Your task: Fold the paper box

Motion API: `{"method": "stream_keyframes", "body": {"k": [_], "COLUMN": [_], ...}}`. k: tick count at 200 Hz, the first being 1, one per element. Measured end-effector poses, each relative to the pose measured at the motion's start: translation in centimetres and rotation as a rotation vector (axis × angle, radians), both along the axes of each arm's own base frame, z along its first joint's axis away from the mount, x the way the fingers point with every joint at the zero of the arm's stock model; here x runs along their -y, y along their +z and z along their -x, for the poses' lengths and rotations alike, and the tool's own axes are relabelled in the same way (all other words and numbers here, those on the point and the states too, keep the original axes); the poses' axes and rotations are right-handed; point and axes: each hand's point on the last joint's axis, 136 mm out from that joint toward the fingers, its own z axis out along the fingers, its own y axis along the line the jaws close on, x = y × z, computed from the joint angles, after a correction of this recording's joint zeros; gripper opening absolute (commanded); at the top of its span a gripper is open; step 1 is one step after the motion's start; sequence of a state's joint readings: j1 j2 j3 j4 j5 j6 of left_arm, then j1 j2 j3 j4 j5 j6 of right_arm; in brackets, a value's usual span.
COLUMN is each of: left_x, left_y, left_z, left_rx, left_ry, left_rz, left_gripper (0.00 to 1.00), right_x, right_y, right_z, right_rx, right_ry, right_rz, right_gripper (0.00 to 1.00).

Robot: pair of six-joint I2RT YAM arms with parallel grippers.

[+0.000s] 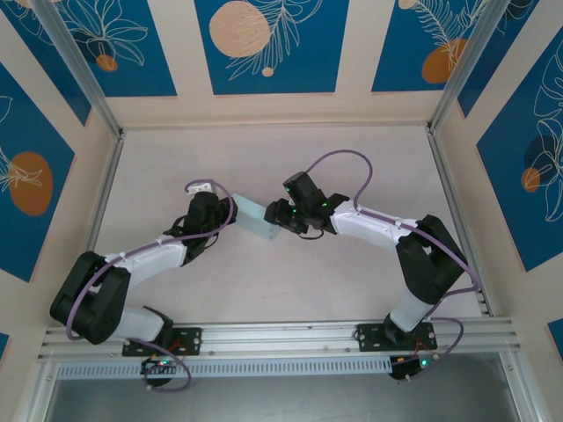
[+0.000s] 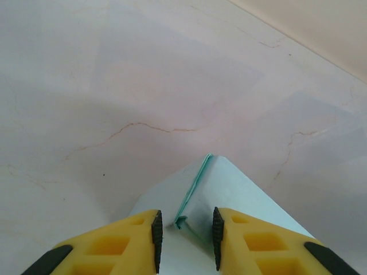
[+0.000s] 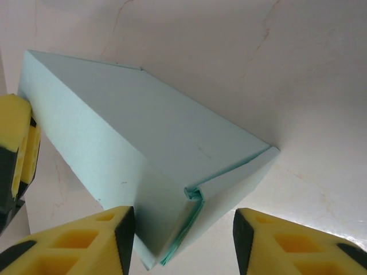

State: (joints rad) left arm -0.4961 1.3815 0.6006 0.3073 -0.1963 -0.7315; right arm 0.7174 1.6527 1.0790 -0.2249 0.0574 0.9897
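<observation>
Box-folding update: the paper box (image 1: pixel 258 220) is already a proper little rectangular shape, sitting mid-table (image 1: pixel 290 158) right between the two arms, so my read is we're on the closing-the-end step rather than shaping the body. The left gripper (image 2: pixel 185 229) has its yellow pads drawn in close around one end of the box, with a folded edge running up between them. It looks like a pinch on the card to me, though one pad seems to have a sliver of gap, so I'd call it a light hold at best. At the other end, the right gripper (image 3: pixel 179 240) has its jaws standing apart, straddling the corner of the box: one pad is right beside the side wall, the other is clear of it. Nothing is clamped there. That end is where the end flap (image 3: pixel 235 175) looks loose, folded over but not tucked flush, with layered edges peeking out at the corner. My guess is the next move needs the right fingers to press that flap home while the left end stays steady. It also needs a gentle touch, since thin card like this would probably buckle or skew if squeezed hard.
</observation>
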Motion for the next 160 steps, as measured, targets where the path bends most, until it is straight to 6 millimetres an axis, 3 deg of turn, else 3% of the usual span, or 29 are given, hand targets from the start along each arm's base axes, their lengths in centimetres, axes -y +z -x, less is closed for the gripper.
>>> {"method": "stream_keyframes", "body": {"k": [47,160], "left_x": [-0.14,-0.26], "left_y": [-0.02,-0.51], "left_z": [-0.04,0.00], "left_rx": [0.003,0.039], "left_ry": [0.010,0.023], "left_rz": [-0.008,0.030], "left_gripper": [0.30,0.23], "right_x": [-0.30,-0.34], "right_y": [0.14,0.40], "right_z": [0.02,-0.43], "right_rx": [-0.004,0.028], "right_ry": [-0.007,0.005], "right_rz": [-0.063,-0.068], "right_gripper": [0.16,0.13]}}
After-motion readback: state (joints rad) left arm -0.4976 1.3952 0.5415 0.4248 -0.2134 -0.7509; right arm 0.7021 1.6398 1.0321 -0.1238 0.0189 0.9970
